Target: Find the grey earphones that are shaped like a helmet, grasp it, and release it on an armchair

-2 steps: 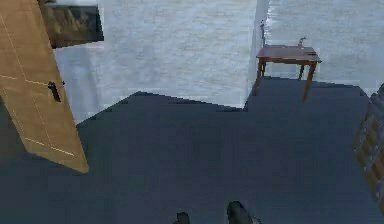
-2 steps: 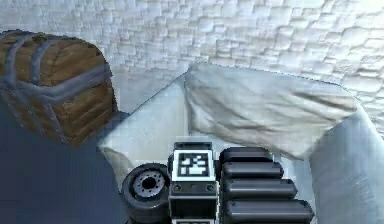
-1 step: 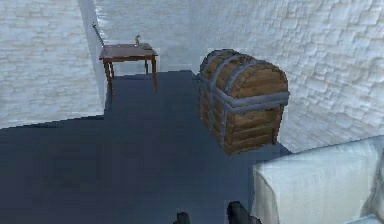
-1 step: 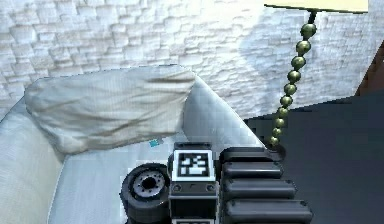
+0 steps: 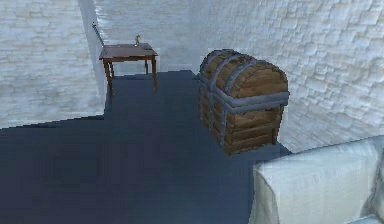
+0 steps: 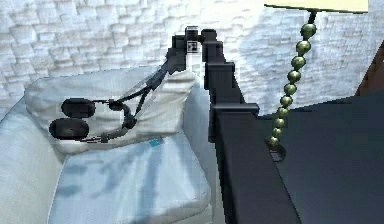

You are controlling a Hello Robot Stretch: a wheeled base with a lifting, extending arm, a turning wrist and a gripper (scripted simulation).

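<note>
A pale armchair (image 6: 120, 165) takes up the arm side view's left half. The gripper's two round dark fingertips show against its backrest. The arm (image 6: 225, 110) rises from the bottom edge, with a small white marker square at its far end. Left of this, the gripper (image 6: 128, 100) reaches out over the armchair, its thin fingers (image 6: 150, 82) ending in the two round pads. I cannot see the earphones. A corner of pale upholstery (image 5: 320, 185) fills the forward view's bottom right.
A floor lamp with a beaded stem (image 6: 290, 85) stands right of the arm. A small teal speck (image 6: 155, 143) lies on the seat. In the forward view, a banded wooden chest (image 5: 243, 98) stands on dark floor, and a small reddish table (image 5: 128, 58) sits by the white brick wall.
</note>
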